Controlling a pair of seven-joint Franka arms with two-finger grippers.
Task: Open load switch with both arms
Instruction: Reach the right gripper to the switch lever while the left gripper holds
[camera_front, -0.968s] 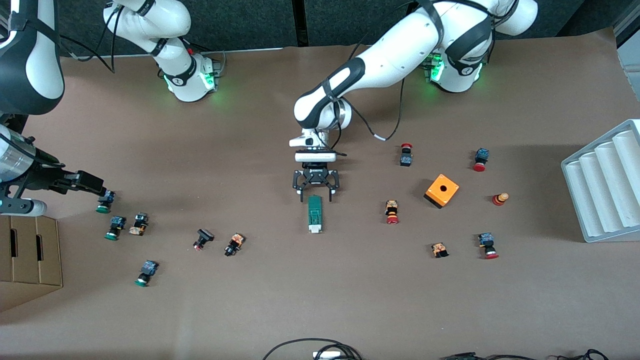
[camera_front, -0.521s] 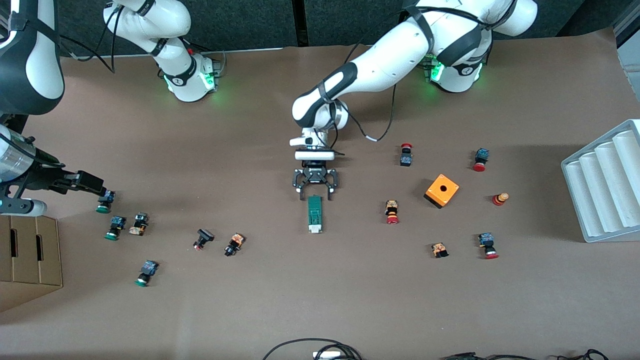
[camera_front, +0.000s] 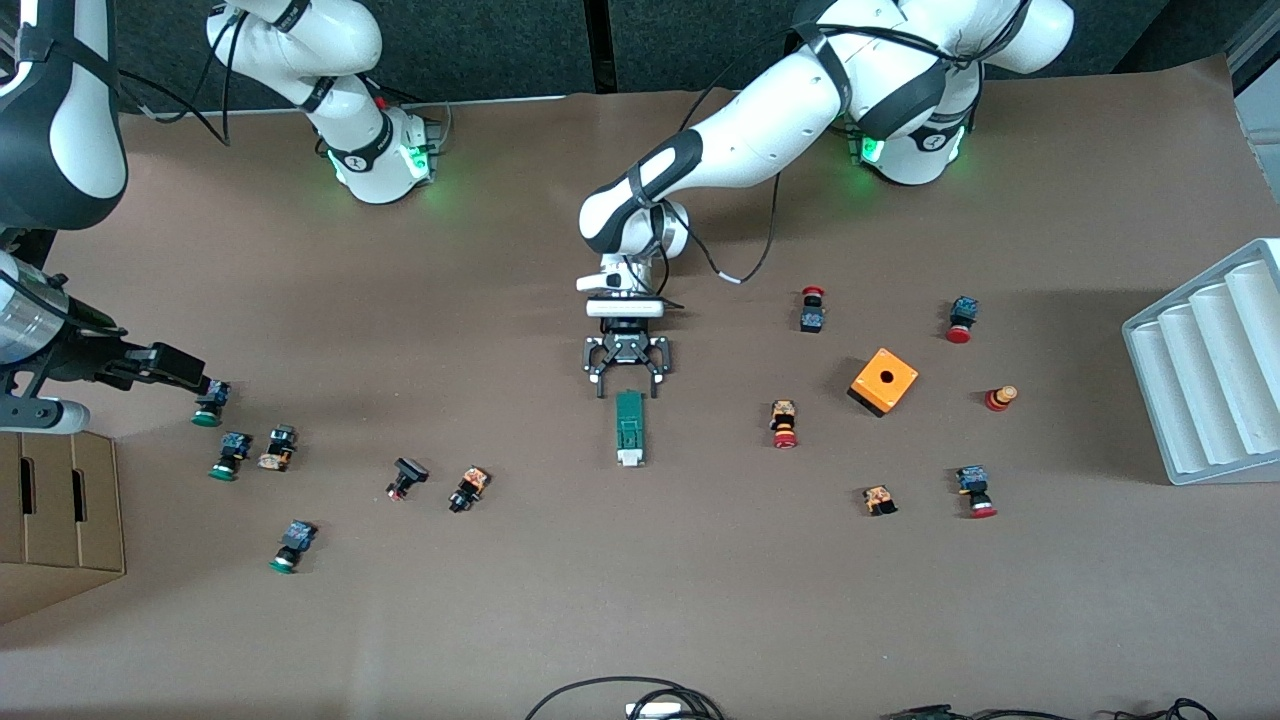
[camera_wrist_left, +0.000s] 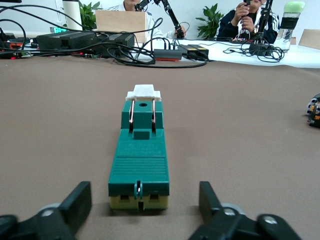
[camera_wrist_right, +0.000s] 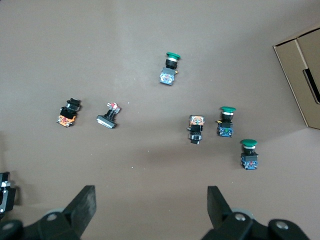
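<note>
The load switch (camera_front: 629, 428) lies mid-table, a narrow dark-green bar whose white end (camera_front: 629, 458) points toward the front camera. In the left wrist view the load switch (camera_wrist_left: 140, 160) runs away from the camera, white block farthest. My left gripper (camera_front: 629, 390) (camera_wrist_left: 145, 202) is low at the switch's green end. It is open, with one finger (camera_wrist_left: 82, 197) on each side of that end and a gap to the switch on both sides. My right gripper (camera_front: 185, 370) (camera_wrist_right: 150, 205) waits open and empty over the right arm's end of the table.
Green-capped push buttons (camera_front: 207, 403) (camera_wrist_right: 248, 152) lie under and near the right gripper, by a cardboard box (camera_front: 60, 515). Red-capped buttons (camera_front: 785, 424), an orange cube box (camera_front: 884, 381) and a white ridged tray (camera_front: 1210, 370) are toward the left arm's end. Cables (camera_front: 625, 700) lie at the front edge.
The left gripper's fingers have drawn slightly closer together around the switch's green end, and its arm has shifted a little. The switch and the right arm have not moved.
</note>
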